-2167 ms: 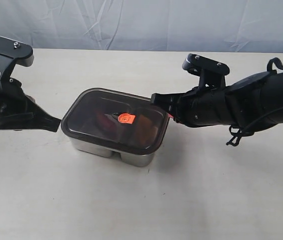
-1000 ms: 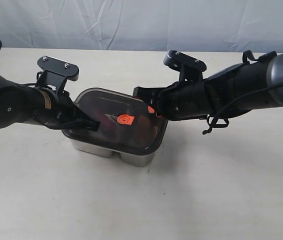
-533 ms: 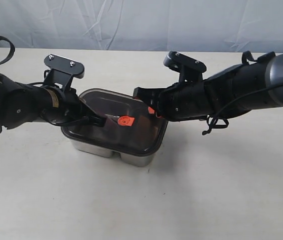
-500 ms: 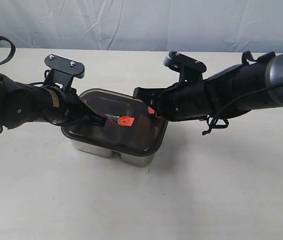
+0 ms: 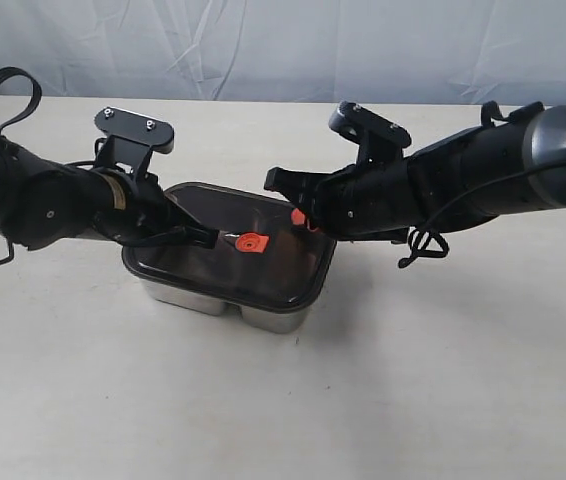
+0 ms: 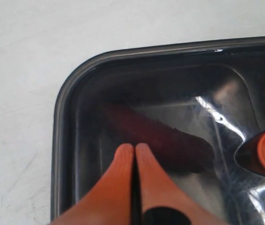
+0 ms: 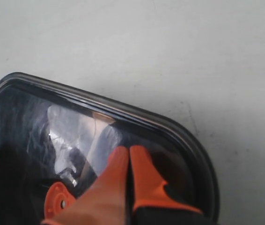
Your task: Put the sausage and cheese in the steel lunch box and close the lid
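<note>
The steel lunch box [image 5: 201, 297] stands mid-table with the dark smoky lid [image 5: 263, 275] lying on top, its orange tab [image 5: 252, 242] at the centre. Through the lid the sausage [image 6: 160, 137] shows as a dark red shape. The cheese is not clearly visible. My left gripper [image 5: 208, 236] is shut, its orange fingertips [image 6: 123, 157] resting over the lid's left half. My right gripper [image 5: 298, 218] is shut too, fingertips [image 7: 139, 159] over the lid [image 7: 99, 136] near its far right corner. Neither holds anything.
Bare pale tabletop [image 5: 293, 400] surrounds the box. A light cloth backdrop [image 5: 283, 45] hangs behind the table's far edge. Both black arms reach in over the box from left and right.
The left arm has come in from the box's left side onto the lid and edged toward the orange tab. The right gripper has moved from the lid's right edge over its top.
</note>
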